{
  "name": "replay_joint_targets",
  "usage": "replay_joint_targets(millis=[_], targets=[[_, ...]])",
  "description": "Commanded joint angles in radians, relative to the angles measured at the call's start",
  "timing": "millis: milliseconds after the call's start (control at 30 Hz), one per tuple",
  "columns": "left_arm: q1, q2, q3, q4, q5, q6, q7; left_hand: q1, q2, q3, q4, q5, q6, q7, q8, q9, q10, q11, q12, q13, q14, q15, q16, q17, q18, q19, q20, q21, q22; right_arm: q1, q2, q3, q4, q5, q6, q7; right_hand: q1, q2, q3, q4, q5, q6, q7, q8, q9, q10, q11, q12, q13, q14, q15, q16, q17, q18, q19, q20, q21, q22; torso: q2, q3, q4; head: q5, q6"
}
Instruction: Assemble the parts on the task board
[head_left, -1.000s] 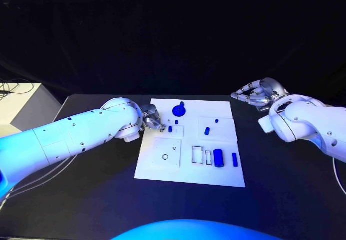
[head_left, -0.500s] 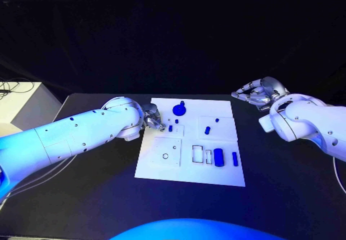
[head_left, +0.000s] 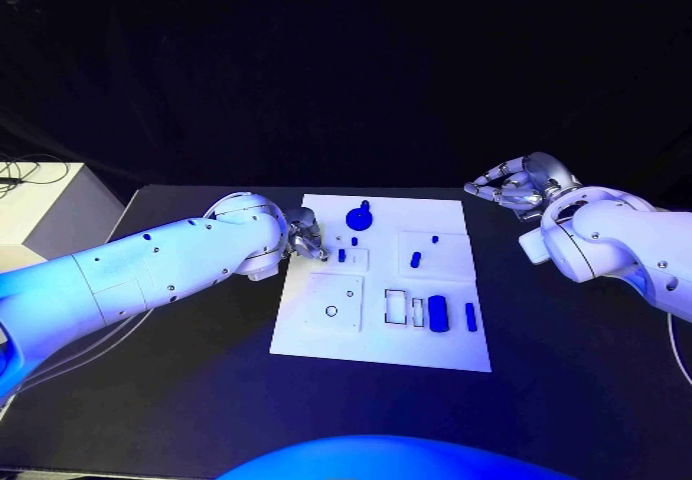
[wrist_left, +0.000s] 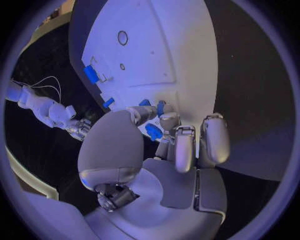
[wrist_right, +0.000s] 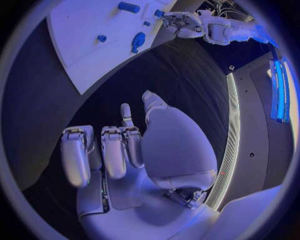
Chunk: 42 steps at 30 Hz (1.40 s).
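Left hand (head_left: 306, 241) first: from the head camera it sits at the left edge of the white task board (head_left: 378, 350), fingers bunched together and tipped toward a short blue peg (head_left: 342, 256) just beside them. I can't tell from here whether it touches the peg. The right hand (head_left: 511, 187) hangs off the board's far right corner, apart from it, fingers curled in on nothing. On the board I count seven blue parts: one round knobbed piece (head_left: 358, 220) at the far end, one tiny stud (head_left: 355, 241) next to it, the peg by the left hand, a second peg (head_left: 415, 261) in the middle, one small dot (head_left: 434, 241) beyond it, and on the near right one thick cylinder (head_left: 437, 315) beside one slim bar (head_left: 470, 317). From the left wrist, that hand's fingers are drawn close against the thumb over the board, and five blue pieces show. One of them lies in the gap between thumb and fingers, and I cannot say if it is pinched or merely lying behind them. From the right wrist, the right hand's fingers fold toward the palm, nothing in them, above bare black table (wrist_right: 169, 70). One corner of the board shows with five blue pieces on it, and the left hand is at its edge.
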Motion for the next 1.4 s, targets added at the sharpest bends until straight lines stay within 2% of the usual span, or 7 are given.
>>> replay_joint_targets(millis=[33,333,933,1267,1400], targets=[[-0.004,0.005,-0.003,-0.004,-0.014,0.014,0.000,-0.002,0.009,0.184,-0.181,0.003,0.006,-0.003,0.007,-0.003,0.006,-0.003,0.001,-0.001,0.096,-0.003,0.007,0.240,-0.006,0.008,-0.001,0.006,0.001,0.000,-0.001,0.000,0.002,-0.004,0.012,0.006,-0.008,0.000,0.006,-0.001,0.003,-0.005,0.000,0.005,0.001,0.016,0.002,-0.002,0.175,0.081,-0.004,-0.005,0.162,0.008,0.080,-0.005,-0.004,0.222,0.001,-0.0006,-0.0006,-0.002,-0.001],[-0.007,0.003,-0.005,-0.005,-0.013,0.018,-0.001,-0.002,0.008,0.186,-0.183,0.003,0.006,-0.003,0.007,-0.003,0.006,-0.004,0.000,-0.001,0.096,-0.003,0.007,0.241,-0.006,0.008,-0.001,0.006,0.001,0.000,-0.003,0.000,0.003,-0.004,0.012,0.006,-0.008,0.000,0.006,-0.001,0.003,-0.005,0.000,0.005,0.001,0.016,0.002,-0.002,0.175,0.081,-0.004,-0.005,0.162,0.008,0.080,-0.005,-0.004,0.222,0.001,-0.0004,0.0014,-0.003,-0.006],[-0.007,0.006,-0.007,-0.005,-0.012,0.032,0.000,-0.004,0.007,0.189,-0.185,0.002,0.007,-0.003,0.007,-0.004,0.007,-0.004,0.000,-0.002,0.096,-0.003,0.008,0.242,-0.006,0.008,-0.002,0.007,0.002,0.000,-0.004,0.000,0.003,-0.004,0.011,0.006,-0.008,0.000,0.006,-0.001,0.003,-0.005,0.000,0.005,0.001,0.016,0.002,-0.002,0.175,0.081,-0.004,-0.005,0.162,0.008,0.080,-0.005,-0.004,0.222,0.000,0.0001,-0.0002,-0.003,-0.007],[-0.010,0.021,-0.016,-0.010,0.014,0.041,-0.002,-0.010,0.007,0.192,-0.184,0.001,0.008,-0.003,0.008,-0.005,0.012,-0.003,0.004,0.006,0.097,-0.003,0.008,0.243,-0.006,0.008,-0.002,0.006,0.002,0.000,-0.004,0.000,0.004,-0.005,0.012,0.005,-0.010,-0.001,0.009,-0.001,0.006,-0.006,0.000,0.006,0.005,0.015,0.002,-0.003,0.175,0.081,-0.004,-0.005,0.161,0.008,0.080,-0.005,-0.004,0.222,0.001,0.0004,-0.0013,-0.008,-0.006],[-0.012,0.024,-0.018,-0.012,0.028,0.044,-0.003,-0.021,0.005,0.193,-0.182,0.000,0.009,-0.003,0.009,-0.005,0.015,-0.003,0.006,0.007,0.097,-0.002,0.008,0.244,-0.006,0.007,-0.002,0.006,0.001,0.000,-0.005,0.000,0.004,-0.005,0.013,0.005,-0.009,-0.002,0.014,-0.001,0.027,-0.007,0.000,0.005,0.010,0.015,0.002,-0.003,0.175,0.081,-0.004,-0.005,0.162,0.008,0.080,-0.006,-0.005,0.222,0.001,0.0007,-0.0007,-0.008,-0.008]])
